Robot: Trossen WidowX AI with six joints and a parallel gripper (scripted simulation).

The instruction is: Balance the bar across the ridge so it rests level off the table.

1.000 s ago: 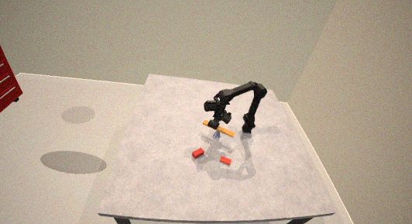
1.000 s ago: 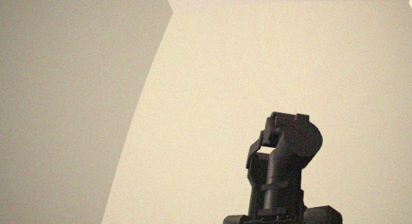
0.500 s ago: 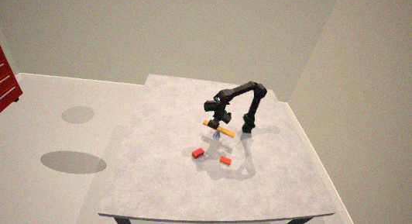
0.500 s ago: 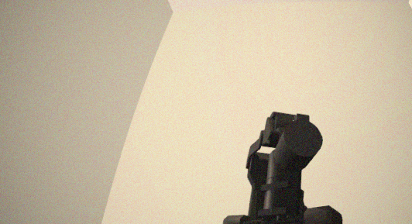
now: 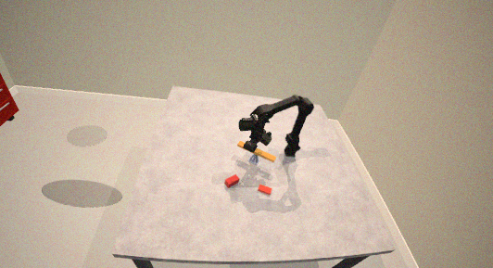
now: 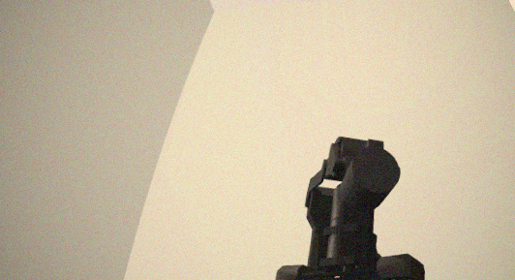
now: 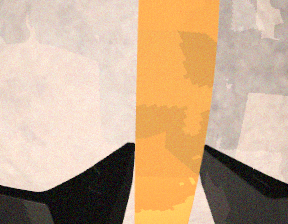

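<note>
The orange bar [image 5: 265, 154] [image 7: 172, 65] is up off the table, over the blue ridge [image 5: 254, 159]. It looks about level, its shadow running nearly parallel to it. Whether its underside touches the ridge top cannot be made out. My gripper [image 5: 250, 147] [image 7: 167, 151] points down around the bar, left of its middle in the top view. Its fingers are slightly open, one on each side of the bar and very close to its edges, with no clear squeeze. The ridge is not visible in the wrist view.
A red block [image 5: 232, 181] and a flatter red block [image 5: 265, 189] lie on the table [image 5: 195, 222] in front of the ridge. The arm's base [image 5: 291, 147] stands to the right of the bar. The exterior view shows only dark arm parts [image 6: 358, 202].
</note>
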